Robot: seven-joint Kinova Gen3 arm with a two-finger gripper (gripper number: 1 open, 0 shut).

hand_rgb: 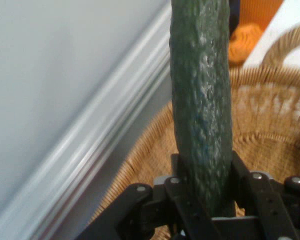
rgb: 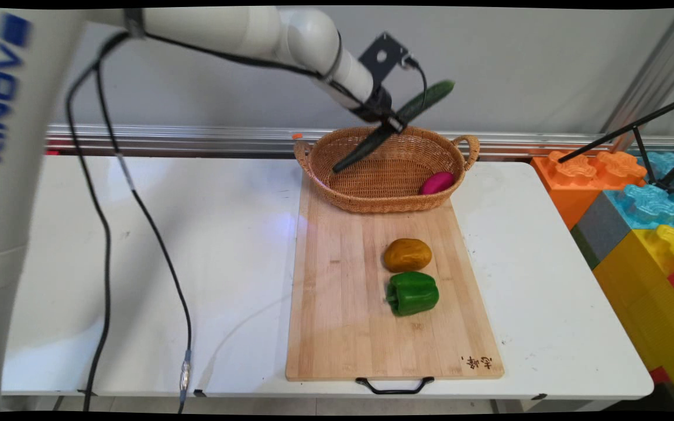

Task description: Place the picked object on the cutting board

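A long dark green cucumber [rgb: 427, 99] hangs tilted in the air over the wicker basket [rgb: 372, 202], one end high at the right, the other end low inside the basket's mouth. My gripper [rgb: 394, 121] is shut on the cucumber near its middle. In the hand view the cucumber [hand_rgb: 202, 100] runs up from between the black fingers [hand_rgb: 177, 172], with the basket [hand_rgb: 260, 130] behind it. A magenta, egg-shaped vegetable [rgb: 437, 182] lies in the basket at its right side.
The basket stands on the far end of a wooden cutting board [rgb: 337, 327]. A brown potato [rgb: 408, 255] and a green bell pepper [rgb: 412, 293] lie on the board. Coloured giant blocks [rgb: 635, 204] stand right of the table. Black cables [rgb: 103, 234] hang at the left.
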